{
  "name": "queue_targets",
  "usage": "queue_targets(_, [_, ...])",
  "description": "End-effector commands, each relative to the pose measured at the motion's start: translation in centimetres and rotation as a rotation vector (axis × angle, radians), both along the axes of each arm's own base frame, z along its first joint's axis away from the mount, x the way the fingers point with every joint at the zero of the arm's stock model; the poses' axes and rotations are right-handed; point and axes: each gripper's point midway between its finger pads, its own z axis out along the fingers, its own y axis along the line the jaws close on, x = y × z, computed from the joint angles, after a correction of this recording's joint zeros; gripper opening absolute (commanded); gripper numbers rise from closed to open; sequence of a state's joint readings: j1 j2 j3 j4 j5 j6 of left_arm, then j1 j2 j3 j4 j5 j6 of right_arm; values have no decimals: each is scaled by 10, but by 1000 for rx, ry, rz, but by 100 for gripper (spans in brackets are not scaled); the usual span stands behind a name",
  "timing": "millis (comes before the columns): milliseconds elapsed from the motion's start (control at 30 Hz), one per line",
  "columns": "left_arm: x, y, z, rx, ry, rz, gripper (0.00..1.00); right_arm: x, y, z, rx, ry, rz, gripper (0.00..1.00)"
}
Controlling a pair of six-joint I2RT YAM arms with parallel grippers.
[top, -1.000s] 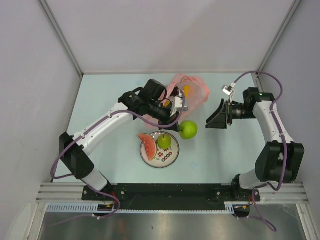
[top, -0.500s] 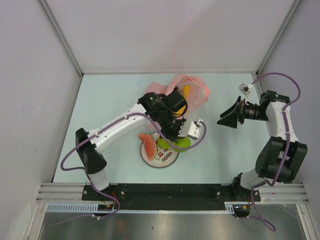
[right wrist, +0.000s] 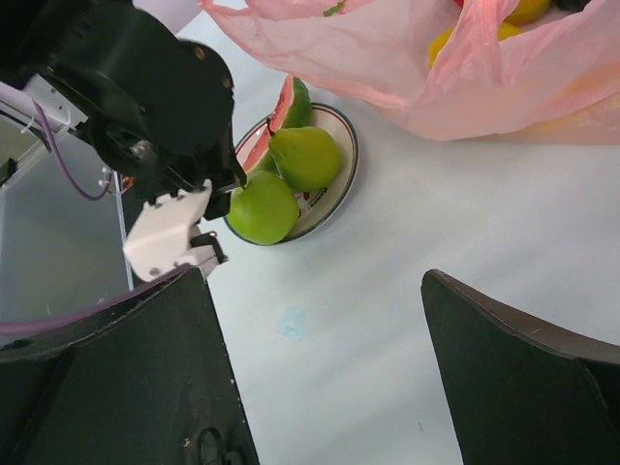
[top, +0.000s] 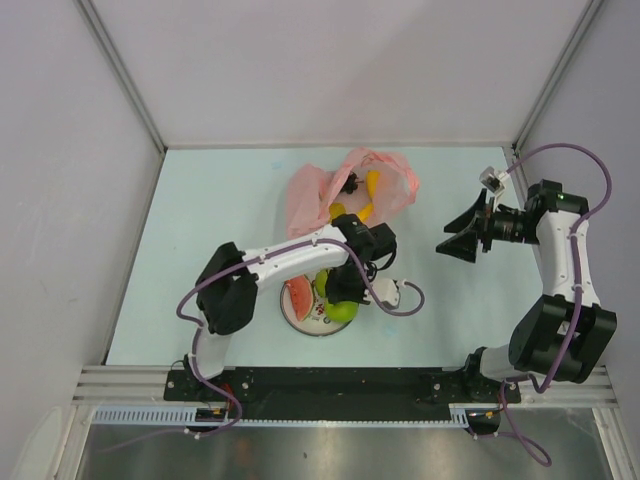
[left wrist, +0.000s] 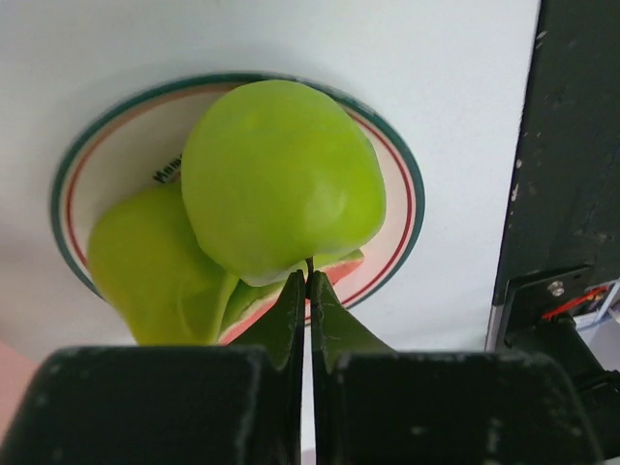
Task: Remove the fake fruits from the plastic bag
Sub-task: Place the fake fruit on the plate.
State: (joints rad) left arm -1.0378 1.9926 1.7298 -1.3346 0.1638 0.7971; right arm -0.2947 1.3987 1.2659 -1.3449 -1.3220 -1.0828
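Left wrist view: left gripper (left wrist: 308, 283) fingers were pressed together, pinching the stem of the green apple (left wrist: 281, 179). The apple sat on the plate (left wrist: 116, 155) against the pear (left wrist: 155, 271) and watermelon slice (right wrist: 283, 105). Farther back, the pink bag (top: 308, 192) lay on the table (top: 220, 200) with yellow fruit (top: 372, 184) inside. Right gripper (top: 462, 236) hung off to its right, fingers spread.

Your right gripper (right wrist: 312, 281) gaped; beyond, your left gripper (right wrist: 218, 184) sat at the green apple (right wrist: 262, 208) on the plate (right wrist: 341, 184), below the bag (right wrist: 387, 58).
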Motion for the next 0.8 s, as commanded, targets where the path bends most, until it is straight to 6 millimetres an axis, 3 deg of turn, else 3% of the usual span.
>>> queue_targets(0, [-2, 40, 6, 190, -31, 13, 0, -21, 10, 20, 101, 97, -2, 100])
queue_targets(133, [2, 45, -4, 234, -35, 17, 0, -20, 10, 19, 103, 111, 0, 100])
queue_targets(400, [22, 13, 6, 164, -96, 70, 0, -18, 10, 16, 114, 125, -1, 100])
queue_targets(533, [30, 22, 7, 207, -148, 47, 0, -16, 9, 15, 124, 143, -4, 100])
queue_targets(767, [26, 30, 17, 220, -198, -11, 0, -16, 10, 15, 129, 137, -1, 100])
